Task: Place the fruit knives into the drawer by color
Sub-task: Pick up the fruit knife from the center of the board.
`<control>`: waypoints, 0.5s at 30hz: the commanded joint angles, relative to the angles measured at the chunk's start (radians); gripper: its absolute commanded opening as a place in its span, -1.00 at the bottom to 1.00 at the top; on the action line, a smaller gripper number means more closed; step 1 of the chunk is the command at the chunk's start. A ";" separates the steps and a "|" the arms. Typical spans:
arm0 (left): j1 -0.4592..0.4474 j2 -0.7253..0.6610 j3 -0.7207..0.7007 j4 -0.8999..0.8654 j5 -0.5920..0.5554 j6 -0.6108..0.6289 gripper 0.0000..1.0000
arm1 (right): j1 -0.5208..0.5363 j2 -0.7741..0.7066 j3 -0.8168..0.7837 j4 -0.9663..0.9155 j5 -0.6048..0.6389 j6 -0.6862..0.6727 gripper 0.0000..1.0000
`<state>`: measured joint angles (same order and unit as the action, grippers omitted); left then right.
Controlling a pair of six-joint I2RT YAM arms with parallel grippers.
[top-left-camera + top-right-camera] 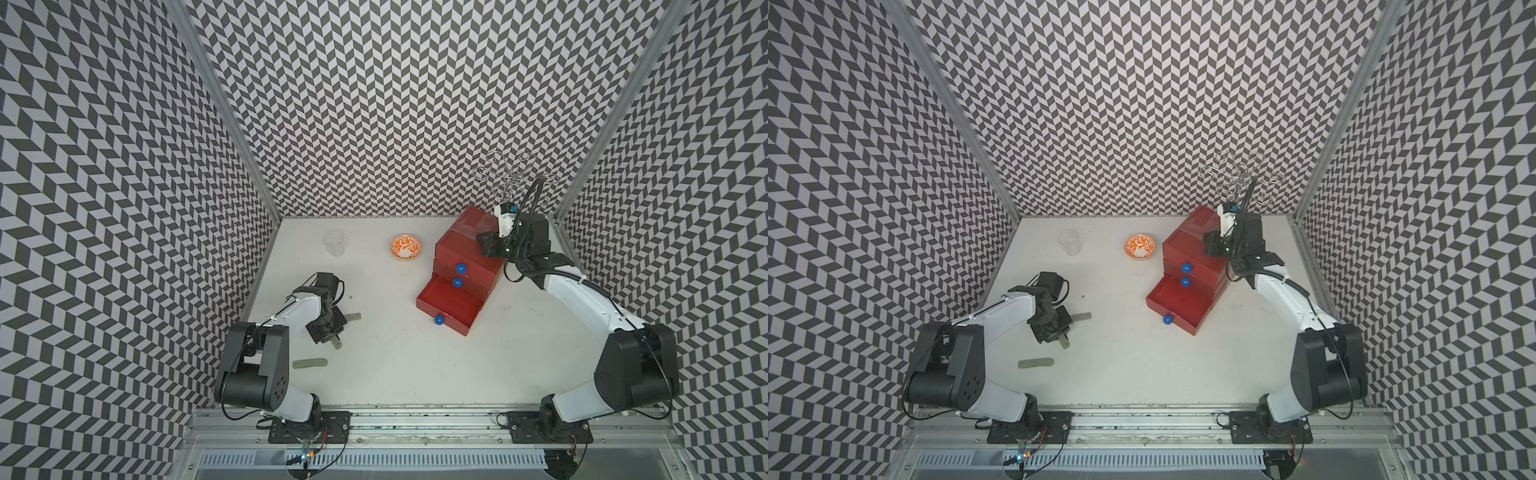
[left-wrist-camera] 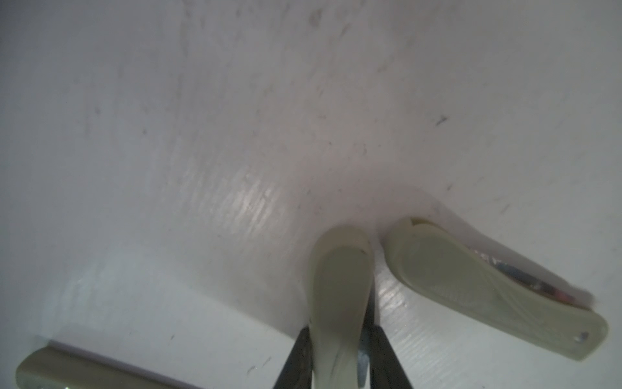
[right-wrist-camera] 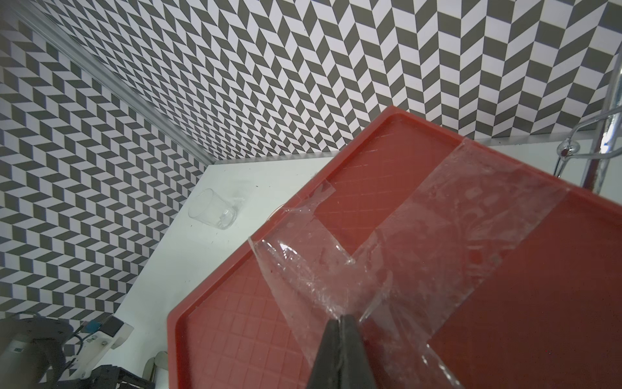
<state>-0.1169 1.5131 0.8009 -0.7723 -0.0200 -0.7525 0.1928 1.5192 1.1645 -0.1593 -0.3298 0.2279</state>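
Observation:
Near the table's left side, my left gripper (image 1: 329, 332) (image 2: 340, 331) is shut on a grey-green fruit knife (image 1: 336, 343) (image 2: 340, 283) that sticks out past its tips, low over the table. A second knife (image 1: 353, 318) (image 2: 488, 286) lies just beside it, and a third (image 1: 309, 363) (image 2: 67, 370) lies nearer the front. The drawer chest (image 1: 469, 249) is red with blue ball knobs; its bottom drawer (image 1: 451, 305) is pulled out and looks empty. My right gripper (image 1: 486, 245) (image 3: 341, 318) is shut, tips resting on the taped top of the chest (image 3: 505, 303).
An orange-patterned bowl (image 1: 405, 247) sits left of the chest, and a clear glass (image 1: 334, 243) (image 3: 212, 212) stands at the back left. A chrome wire rack (image 1: 515, 174) rises behind the chest. Patterned walls close in three sides.

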 commanded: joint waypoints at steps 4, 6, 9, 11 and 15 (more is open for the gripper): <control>0.008 0.048 -0.015 0.034 0.017 0.013 -0.67 | -0.001 0.093 -0.065 -0.309 0.040 -0.006 -0.98; 0.008 0.040 -0.012 0.029 0.018 0.015 -0.69 | -0.002 0.093 -0.065 -0.308 0.039 -0.006 -0.98; 0.009 0.027 -0.008 0.017 0.016 0.015 -0.69 | -0.001 0.095 -0.066 -0.306 0.039 -0.006 -0.97; 0.007 0.018 -0.006 0.010 0.020 0.013 -0.69 | -0.002 0.095 -0.067 -0.307 0.038 -0.005 -0.97; 0.005 -0.003 0.000 -0.010 0.033 0.009 -0.69 | -0.002 0.093 -0.066 -0.307 0.040 -0.005 -0.97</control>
<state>-0.1169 1.5135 0.8062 -0.7795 -0.0113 -0.7521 0.1928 1.5200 1.1664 -0.1616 -0.3298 0.2279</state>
